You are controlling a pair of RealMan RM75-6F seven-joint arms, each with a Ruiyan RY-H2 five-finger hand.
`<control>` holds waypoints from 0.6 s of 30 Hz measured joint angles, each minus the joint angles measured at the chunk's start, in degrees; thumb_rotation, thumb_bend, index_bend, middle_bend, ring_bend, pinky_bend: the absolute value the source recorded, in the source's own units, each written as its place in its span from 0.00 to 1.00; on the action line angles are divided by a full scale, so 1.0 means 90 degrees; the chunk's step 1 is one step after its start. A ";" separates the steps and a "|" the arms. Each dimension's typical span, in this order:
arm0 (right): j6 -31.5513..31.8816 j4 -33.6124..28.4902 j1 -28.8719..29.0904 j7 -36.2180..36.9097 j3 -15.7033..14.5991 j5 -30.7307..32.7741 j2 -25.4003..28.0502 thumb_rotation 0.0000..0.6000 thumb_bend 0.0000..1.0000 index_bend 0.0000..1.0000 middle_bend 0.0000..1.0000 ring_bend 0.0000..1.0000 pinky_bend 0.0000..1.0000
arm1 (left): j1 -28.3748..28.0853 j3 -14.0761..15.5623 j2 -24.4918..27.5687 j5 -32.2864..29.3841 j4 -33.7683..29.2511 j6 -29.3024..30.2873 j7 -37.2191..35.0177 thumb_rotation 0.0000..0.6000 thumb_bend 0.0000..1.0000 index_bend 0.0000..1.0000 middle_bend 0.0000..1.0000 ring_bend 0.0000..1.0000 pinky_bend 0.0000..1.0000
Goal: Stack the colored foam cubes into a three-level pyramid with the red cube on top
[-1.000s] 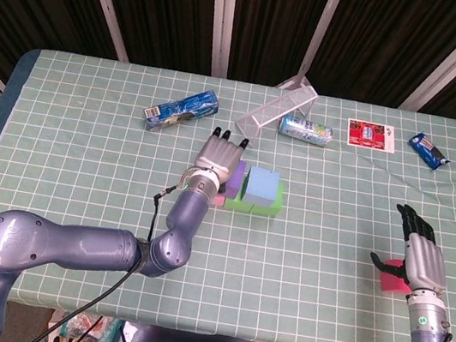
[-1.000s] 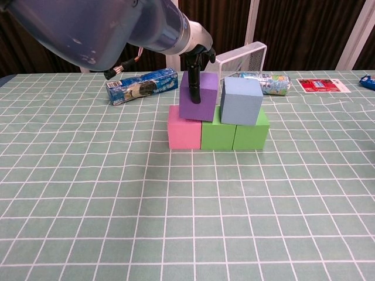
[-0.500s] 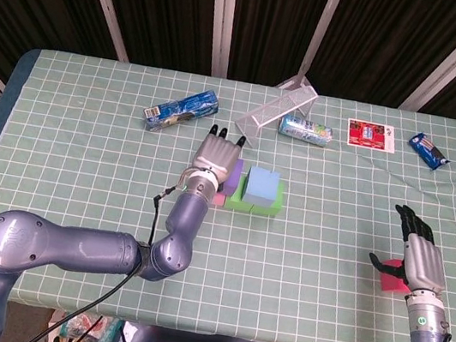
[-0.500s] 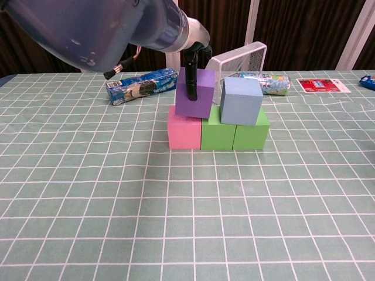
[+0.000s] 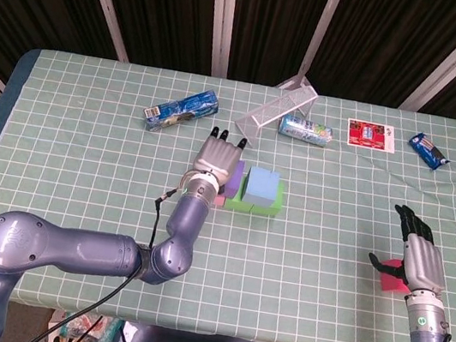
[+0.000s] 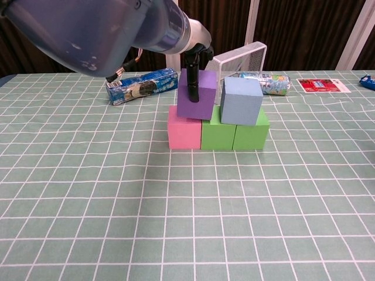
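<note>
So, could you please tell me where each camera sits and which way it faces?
Head view: high above, looking down on the table; shows both arms, left robot hand at the purple cube, right robot hand by the red cube.
Chest view: above the table, facing forward and down at the stack; only the left arm.
Shared: purple cube, blue cube, left robot hand.

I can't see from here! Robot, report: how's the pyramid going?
Left hand fingers on purple cube, second level. Right hand at red cube, not lifted. Top spot clear.
</note>
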 measured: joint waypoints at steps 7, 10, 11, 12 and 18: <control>-0.0014 -0.0003 0.0004 -0.0011 -0.0015 -0.0004 -0.0002 1.00 0.26 0.00 0.00 0.00 0.00 | 0.0062 -0.0037 -0.0057 0.0113 0.0021 -0.0005 -0.0050 1.00 0.26 0.00 0.41 0.07 0.04; -0.0019 -0.0004 0.0006 -0.0021 -0.0021 -0.0002 -0.0003 1.00 0.26 0.00 0.00 0.00 0.00 | 0.0084 -0.0049 -0.0087 0.0165 0.0038 -0.0013 -0.0085 1.00 0.26 0.00 0.41 0.07 0.04; -0.0019 -0.0004 0.0006 -0.0023 -0.0022 0.0001 -0.0003 1.00 0.26 0.00 0.00 0.00 0.00 | 0.0093 -0.0053 -0.0100 0.0177 0.0042 -0.0017 -0.0094 1.00 0.26 0.00 0.41 0.07 0.04; -0.0021 -0.0004 0.0006 -0.0024 -0.0023 0.0003 -0.0003 1.00 0.26 0.00 0.00 0.00 0.00 | 0.0102 -0.0058 -0.0113 0.0191 0.0048 -0.0023 -0.0102 1.00 0.26 0.00 0.41 0.07 0.04; -0.0029 -0.0004 0.0010 -0.0034 -0.0025 0.0017 0.0000 1.00 0.26 0.00 0.00 0.00 0.00 | 0.0128 -0.0089 -0.0160 0.0261 0.0083 -0.0031 -0.0139 1.00 0.26 0.00 0.41 0.07 0.04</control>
